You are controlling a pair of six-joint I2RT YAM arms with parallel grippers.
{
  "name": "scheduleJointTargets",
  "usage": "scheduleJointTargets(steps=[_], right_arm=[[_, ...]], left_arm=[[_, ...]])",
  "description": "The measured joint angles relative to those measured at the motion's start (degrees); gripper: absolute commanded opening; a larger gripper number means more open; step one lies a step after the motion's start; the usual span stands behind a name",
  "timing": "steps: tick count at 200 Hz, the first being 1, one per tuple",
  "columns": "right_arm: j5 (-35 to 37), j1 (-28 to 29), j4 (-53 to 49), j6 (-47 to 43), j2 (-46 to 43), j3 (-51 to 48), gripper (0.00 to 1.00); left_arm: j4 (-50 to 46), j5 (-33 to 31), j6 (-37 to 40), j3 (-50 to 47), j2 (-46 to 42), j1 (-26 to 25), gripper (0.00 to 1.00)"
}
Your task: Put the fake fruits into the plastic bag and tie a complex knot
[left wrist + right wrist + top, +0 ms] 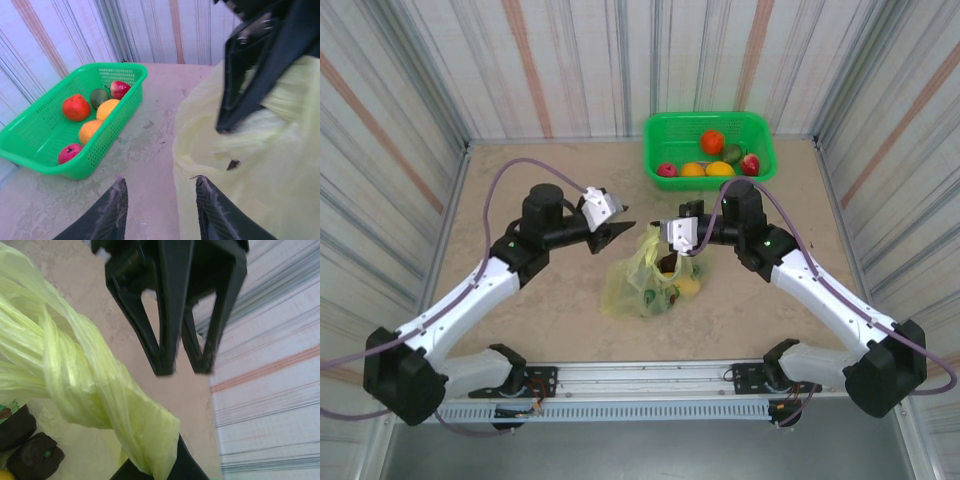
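Observation:
The yellow-green plastic bag [638,278] slumps at the table's middle, with fake fruits [668,290] showing through its side. Two dark mangosteens [30,450] lie inside it. My right gripper [160,472] is shut on a bunched handle strip [100,395], which twists up from the bag; whether it forms a knot I cannot tell. My left gripper [160,181] is open just left of the bag [260,165], nothing between its fingers, one fingertip [201,184] at the bag's edge. More fake fruits [705,165] lie in the green basket.
The green basket [760,135] stands at the back, right of centre, holding an orange-red fruit [76,107], oranges [89,131], a red apple [69,152], an avocado [98,97] and a strawberry [119,88]. Striped walls enclose the table on three sides.

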Motion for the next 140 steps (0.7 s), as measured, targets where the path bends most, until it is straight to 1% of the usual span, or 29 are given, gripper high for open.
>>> scheduleJointTargets(steps=[30, 47, 76, 120, 140], right_arm=[[-0.83, -0.26, 0.02, 0.09, 0.0, 0.0, 0.01], [-0.96, -0.37, 0.02, 0.26, 0.0, -0.02, 0.01], [-1.29, -0.44, 0.04, 0.44, 0.0, -0.09, 0.01], [-2.1, -0.74, 0.44, 0.48, 0.0, -0.24, 0.01], [-2.12, -0.74, 0.48, 0.74, 0.0, -0.33, 0.01]], left_arm=[[-1.16, 1.27, 0.33, 3.8, 6.64, -0.39, 0.49], [-2.82, 2.97, 2.08, 5.2, 8.55, -2.05, 0.51], [-4.68, 5.53, 4.63, 5.53, 8.98, -4.72, 0.51], [-6.16, 8.17, 5.88, 6.08, 9.16, -4.76, 0.52], [-6.23, 9.16, 5.86, 6.62, 9.42, -4.76, 0.55]])
